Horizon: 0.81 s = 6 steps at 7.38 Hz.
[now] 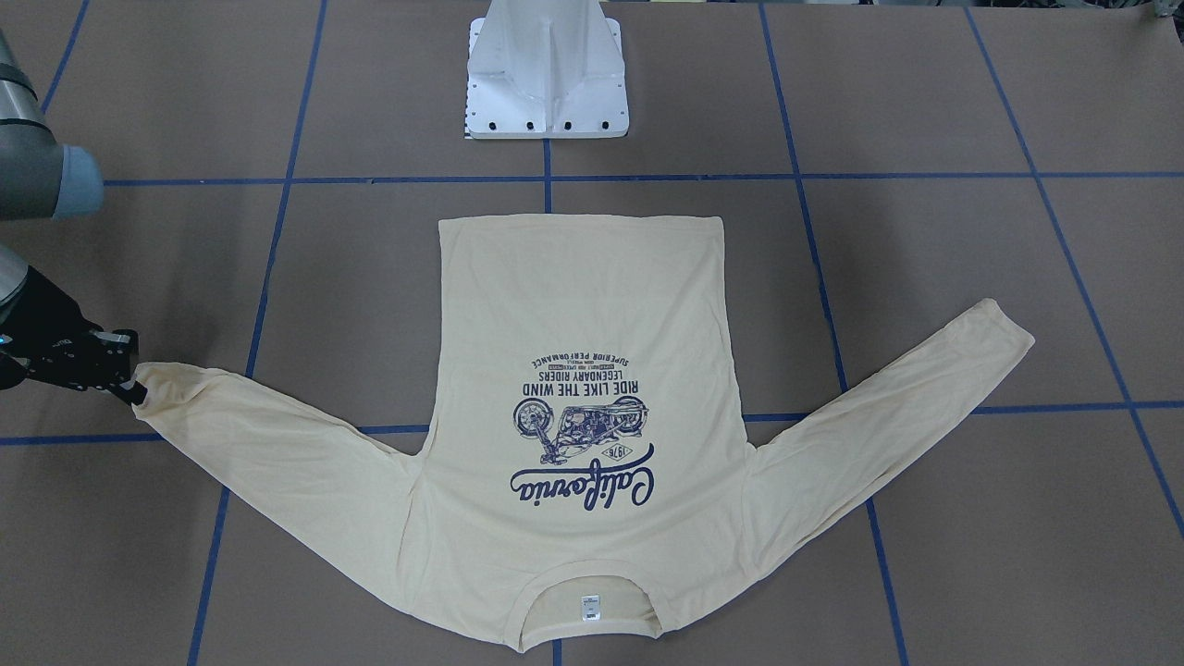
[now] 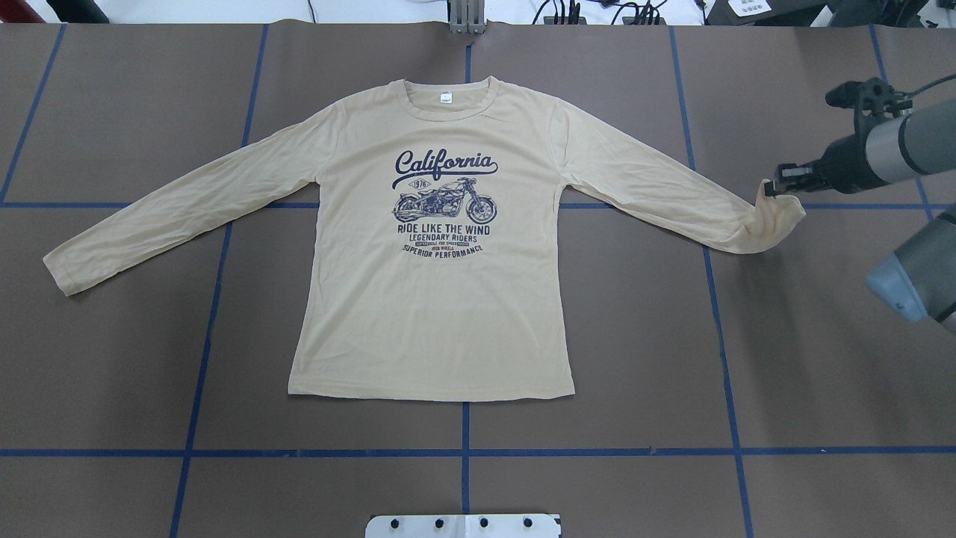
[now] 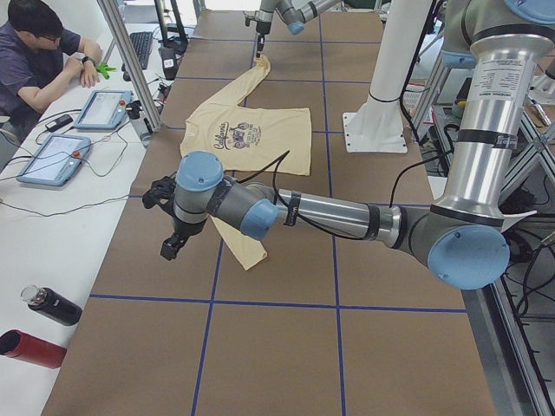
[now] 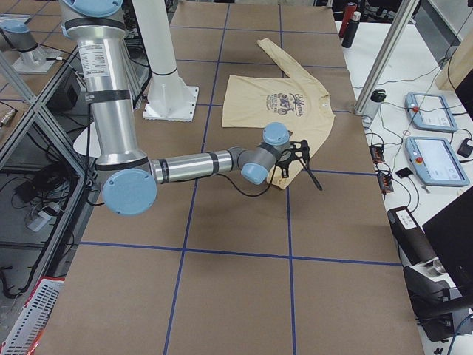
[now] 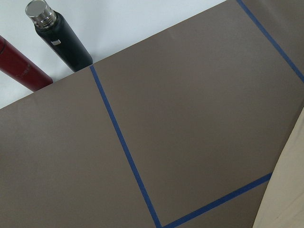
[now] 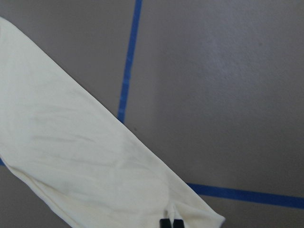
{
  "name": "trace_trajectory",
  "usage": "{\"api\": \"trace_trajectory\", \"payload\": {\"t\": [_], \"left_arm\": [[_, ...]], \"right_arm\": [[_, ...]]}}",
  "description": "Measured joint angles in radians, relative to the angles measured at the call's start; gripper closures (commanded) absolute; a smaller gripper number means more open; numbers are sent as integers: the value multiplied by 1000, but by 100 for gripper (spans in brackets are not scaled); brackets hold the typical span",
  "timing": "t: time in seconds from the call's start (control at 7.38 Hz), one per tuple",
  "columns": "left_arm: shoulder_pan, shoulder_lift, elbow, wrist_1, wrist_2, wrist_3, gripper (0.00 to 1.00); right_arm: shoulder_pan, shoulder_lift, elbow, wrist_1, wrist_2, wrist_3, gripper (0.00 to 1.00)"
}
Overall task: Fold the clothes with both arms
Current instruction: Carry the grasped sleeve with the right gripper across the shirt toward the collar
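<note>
The cream-yellow shirt [image 2: 441,299] lies flat, print up, collar and white neck tag [image 2: 446,97] at the far side; it also shows in the front view [image 1: 583,305]. My right gripper [image 2: 773,190] is shut on the cuff of the sleeve on the robot's right and holds it slightly raised; the front view [image 1: 134,388] and the right wrist view [image 6: 171,222] show the same. The other sleeve [image 2: 149,217] lies straight on the table. My left gripper [image 3: 171,247] hangs above the table near that sleeve's cuff, seen only from the side; I cannot tell if it is open.
The white pedestal base [image 1: 548,74] stands at the robot's side of the table. A black bottle [image 5: 59,35] and a red bottle [image 5: 21,69] stand on the white bench beyond the table's far edge. An operator [image 3: 39,52] sits there with tablets.
</note>
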Motion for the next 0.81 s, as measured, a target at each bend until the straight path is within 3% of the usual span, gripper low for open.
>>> {"api": "trace_trajectory", "payload": {"t": [0.41,0.81], "left_arm": [[0,0,1,0,0,0,0],[0,0,4,1,0,0,0]], "right_arm": [[-44,215,43,-225,-77,154,100],[-188,500,6,-473,-291,322,100]]}}
